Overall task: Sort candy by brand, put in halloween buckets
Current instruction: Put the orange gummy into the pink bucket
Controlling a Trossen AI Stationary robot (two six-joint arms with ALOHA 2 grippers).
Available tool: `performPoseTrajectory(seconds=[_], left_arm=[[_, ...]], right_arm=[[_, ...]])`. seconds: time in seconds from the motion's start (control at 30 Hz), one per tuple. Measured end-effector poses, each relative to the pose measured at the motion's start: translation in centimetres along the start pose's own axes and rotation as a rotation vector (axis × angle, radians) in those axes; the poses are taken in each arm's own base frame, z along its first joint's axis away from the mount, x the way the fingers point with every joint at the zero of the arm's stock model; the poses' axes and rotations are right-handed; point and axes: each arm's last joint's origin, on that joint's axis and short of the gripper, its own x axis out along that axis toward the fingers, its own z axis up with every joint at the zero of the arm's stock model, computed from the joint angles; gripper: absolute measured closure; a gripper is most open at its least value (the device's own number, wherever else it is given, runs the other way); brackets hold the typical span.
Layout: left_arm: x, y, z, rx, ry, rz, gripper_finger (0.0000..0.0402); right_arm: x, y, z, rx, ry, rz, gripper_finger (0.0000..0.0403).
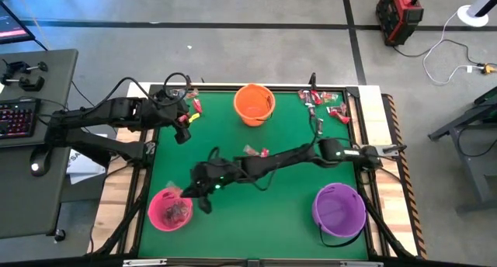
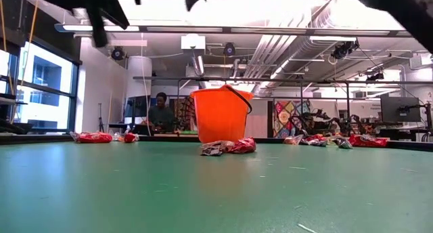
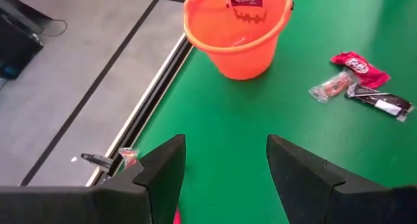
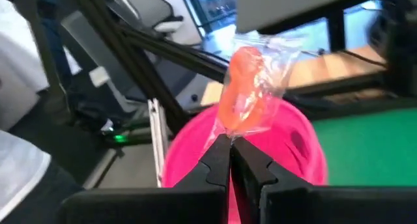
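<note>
The pink bucket [image 1: 171, 209] stands near the table's near-left corner, the orange bucket [image 1: 254, 104] at the far middle and the purple bucket [image 1: 339, 209] near right. My right gripper [image 1: 203, 202] reaches across to the pink bucket [image 4: 260, 142], shut on a clear-wrapped orange candy [image 4: 251, 77]. My left gripper [image 3: 225, 165] hovers open over the far-left green mat, facing the orange bucket [image 3: 238, 28]. Loose candy lies mid-table [image 1: 256, 151], far right [image 1: 326, 104] and far left [image 1: 192, 102]. My right gripper pinches the clear wrapper's end edge [image 4: 226, 134] between its two shut fingertips. The candy sticks out beyond the fingertips, lifted clear, over the pink bucket's open mouth. The arm comes at it from the table's right side.
A red candy [image 3: 358, 63], a clear one [image 3: 331, 86] and a dark one [image 3: 381, 101] lie right of the orange bucket. In the low view, candy [image 2: 230, 147] sits before the orange bucket [image 2: 220, 114]. A person [image 2: 161, 114] sits beyond the table. A desk with keyboard [image 1: 19, 116] stands left.
</note>
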Motion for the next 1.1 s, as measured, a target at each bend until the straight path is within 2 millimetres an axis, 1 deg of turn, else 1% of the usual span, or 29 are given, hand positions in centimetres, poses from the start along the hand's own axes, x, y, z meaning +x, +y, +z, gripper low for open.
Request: performPoseTrajectory(seconds=[0.07,0.2,0.3,0.4,0.5,0.7,0.8,0.87,1.0,1.1], left_arm=[[0.0,0.0,0.0,-0.005,0.0,0.0,0.0198],[0.0,0.0,0.0,-0.004,0.0,0.001,0.0198],[0.0,0.0,0.0,0.003,0.0,0.0,0.0198],[0.0,0.0,0.0,0.003,0.0,0.0,0.0198],[0.0,0.0,0.0,0.003,0.0,0.0,0.0198],[0.0,0.0,0.0,-0.01,0.0,0.0,0.0198],[0.0,0.0,0.0,-0.015,0.0,-0.001,0.0198],[0.0,0.0,0.0,-0.015,0.0,0.0,0.0198],[0.0,0.0,0.0,-0.015,-0.001,0.003,0.0198],[0.0,0.0,0.1,-0.018,-0.006,0.003,0.0198]], right_arm=[[1.0,-0.1,0.0,-0.006,-0.007,0.046,0.0403],[2.3,-0.2,-0.7,0.015,0.018,0.115,0.0403],[2.6,-0.4,-1.5,0.066,0.027,0.114,0.0401],[2.6,-0.4,-2.0,0.117,0.06,0.09,0.0384],[2.6,-0.5,-2.2,0.11,0.072,0.078,0.0344],[2.4,-0.2,-1.3,0.111,0.072,0.077,0.0226],[1.6,-0.4,-0.5,0.125,0.116,0.085,0.0184],[0.8,-0.5,0.3,0.144,0.164,0.067,0.0173],[-2.1,-0.5,2.2,0.122,0.309,-0.013,0.0173],[-5.0,-0.5,3.2,0.071,0.473,-0.083,0.0181]])
